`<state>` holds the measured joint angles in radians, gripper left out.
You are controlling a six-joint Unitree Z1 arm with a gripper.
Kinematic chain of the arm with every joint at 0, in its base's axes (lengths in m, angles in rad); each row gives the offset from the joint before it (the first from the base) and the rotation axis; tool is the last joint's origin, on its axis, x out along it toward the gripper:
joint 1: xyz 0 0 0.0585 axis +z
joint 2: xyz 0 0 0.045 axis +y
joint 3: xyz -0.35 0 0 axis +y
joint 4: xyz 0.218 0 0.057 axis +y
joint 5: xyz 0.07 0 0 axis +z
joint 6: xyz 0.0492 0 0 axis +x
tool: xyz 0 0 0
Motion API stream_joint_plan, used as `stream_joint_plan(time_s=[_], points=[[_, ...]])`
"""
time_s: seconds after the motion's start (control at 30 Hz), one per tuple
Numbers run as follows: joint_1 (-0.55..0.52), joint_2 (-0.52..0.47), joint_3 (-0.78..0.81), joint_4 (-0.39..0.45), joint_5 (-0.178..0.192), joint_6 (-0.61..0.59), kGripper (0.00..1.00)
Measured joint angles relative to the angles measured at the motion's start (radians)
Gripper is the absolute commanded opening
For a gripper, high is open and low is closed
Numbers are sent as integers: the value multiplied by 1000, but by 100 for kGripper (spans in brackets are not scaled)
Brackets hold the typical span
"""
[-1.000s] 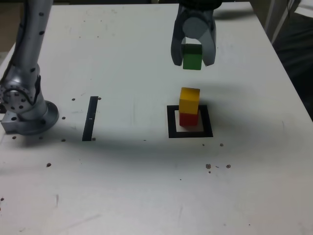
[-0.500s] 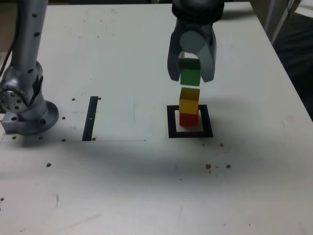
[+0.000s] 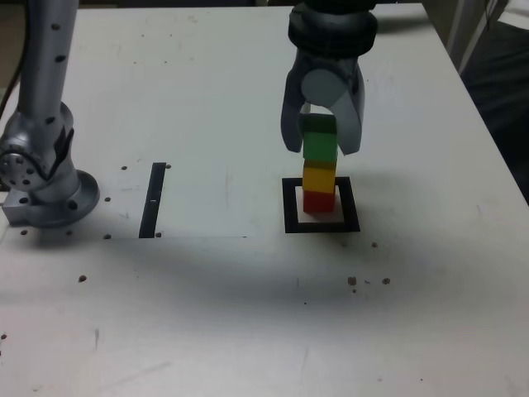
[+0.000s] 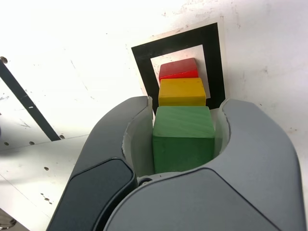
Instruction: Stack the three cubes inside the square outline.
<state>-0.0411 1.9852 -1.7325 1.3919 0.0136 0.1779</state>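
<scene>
You had the fingers (image 4: 262,144) closed on green (image 4: 184,139), aligned over yellow (image 4: 182,92), likely to cap the stack squarely.

The square outline (image 3: 322,227) is placed on the table (image 3: 223,314). Inside the outline, the bottom cube (image 3: 318,202) is set; on it, above the outline, the middle cube (image 3: 319,178) is stacked. Over these two, the top cube (image 3: 320,145) is held btwn the fingers of the gripper (image 3: 321,150); whether the middle cube is touched cannot be told. In ext. view, the tape strip (image 3: 153,201) is located left of the outline, w/ the arm base (image 3: 58,203) farther left of same.
</scene>
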Motion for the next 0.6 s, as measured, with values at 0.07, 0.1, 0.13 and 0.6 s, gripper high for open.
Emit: stream_joint_plan(time_s=[0.07, 0.1, 0.13, 0.6], points=[[0, -1, 8, -11, 0, 0, 62], [0, -1, 12, -18, 0, 0, 74], [0, -1, 16, -25, -1, 0, 82], [0, -23, 54, -42, -3, -1, 97]])
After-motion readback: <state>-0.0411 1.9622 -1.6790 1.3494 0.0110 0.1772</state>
